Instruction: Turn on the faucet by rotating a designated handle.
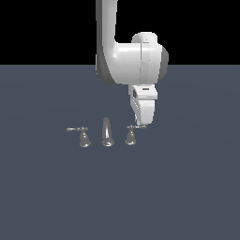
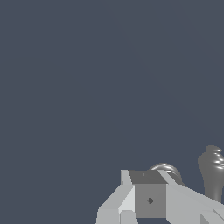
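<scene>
The chrome faucet stands on the dark floor as three pieces. Its tapered spout [image 1: 107,133] is in the middle, and a bell-based handle with a leftward lever [image 1: 84,138] is on the exterior view's left. The handle [image 1: 130,136] with the rightward lever is on the exterior view's right. My gripper [image 1: 140,125] hangs from the white arm right at the tip of that lever, fingers pressed together with no gap. In the wrist view the gripper [image 2: 148,183] covers most of the handle's chrome dome [image 2: 169,169], and the spout [image 2: 213,173] stands beside it.
A flat dark blue-grey floor [image 1: 187,197] stretches all around the faucet. The white arm's forearm and wrist [image 1: 131,61] rise above and behind the right-hand handle.
</scene>
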{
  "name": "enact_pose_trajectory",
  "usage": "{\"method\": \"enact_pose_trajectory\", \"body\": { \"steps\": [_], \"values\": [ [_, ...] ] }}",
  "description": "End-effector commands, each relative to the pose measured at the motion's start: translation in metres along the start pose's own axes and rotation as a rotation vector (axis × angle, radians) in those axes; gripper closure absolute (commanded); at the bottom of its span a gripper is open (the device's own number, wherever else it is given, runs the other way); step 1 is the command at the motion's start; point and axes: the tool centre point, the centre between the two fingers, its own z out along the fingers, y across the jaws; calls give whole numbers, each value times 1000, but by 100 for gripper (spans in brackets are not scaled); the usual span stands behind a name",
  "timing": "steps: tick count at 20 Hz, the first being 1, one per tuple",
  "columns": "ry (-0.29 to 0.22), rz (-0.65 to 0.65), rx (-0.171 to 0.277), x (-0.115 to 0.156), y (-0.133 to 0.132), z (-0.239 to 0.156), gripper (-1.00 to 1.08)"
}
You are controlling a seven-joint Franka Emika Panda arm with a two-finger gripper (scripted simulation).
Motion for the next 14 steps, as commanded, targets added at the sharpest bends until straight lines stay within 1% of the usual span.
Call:
{"method": "enact_pose_trajectory", "body": {
  "steps": [1, 5, 14],
  "values": [
    [0, 7, 1, 1, -1, 1, 108],
    [0, 7, 0, 1, -1, 1, 108],
    [-1, 7, 1, 16, 29, 1, 108]
  ]
}}
